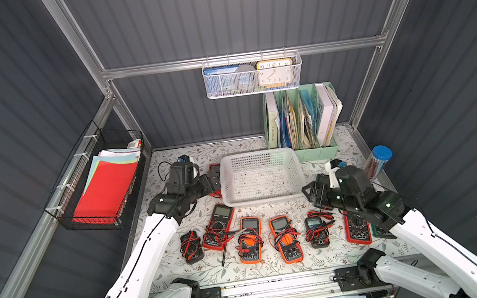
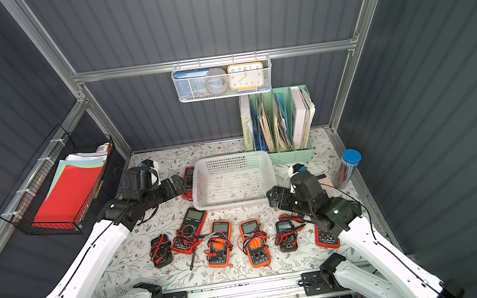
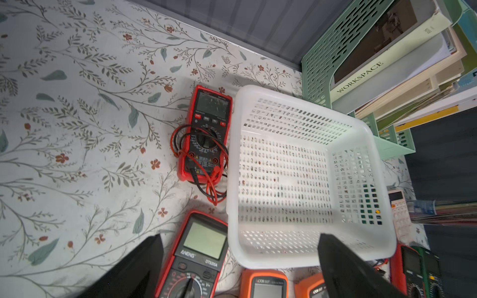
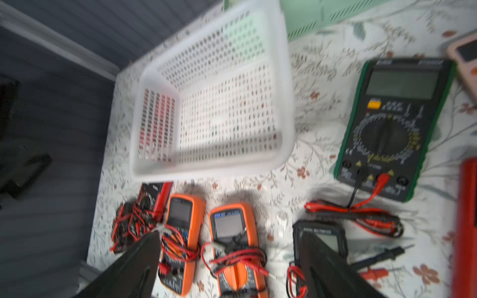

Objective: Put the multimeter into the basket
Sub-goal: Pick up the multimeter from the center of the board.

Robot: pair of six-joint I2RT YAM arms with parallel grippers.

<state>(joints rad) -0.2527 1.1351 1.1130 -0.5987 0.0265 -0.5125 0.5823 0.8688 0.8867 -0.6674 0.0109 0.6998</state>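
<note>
The white perforated basket [image 1: 263, 199] [image 2: 231, 203] stands empty mid-table. Several multimeters lie around it: a red one [image 3: 204, 134] against its left wall, a red one [image 1: 219, 226] and two orange ones [image 1: 250, 239] [image 1: 285, 238] in the row in front, and a green one [image 4: 392, 129] at the right. My left gripper [image 1: 213, 179] [image 3: 240, 240] hovers open by the basket's left side. By the basket's right front corner my right gripper [image 1: 309, 192] [image 4: 229, 233] is open too, above the front row, in a blurred wrist view. Nothing sits between either pair of fingers.
A green file rack [image 1: 301, 120] stands behind the basket. A white mesh basket [image 1: 253, 75] hangs on the back rail, and a black wire basket [image 1: 102, 185] of papers on the left wall. A blue-capped pencil tube [image 1: 378, 160] and a pink calculator [image 4: 464, 56] sit far right.
</note>
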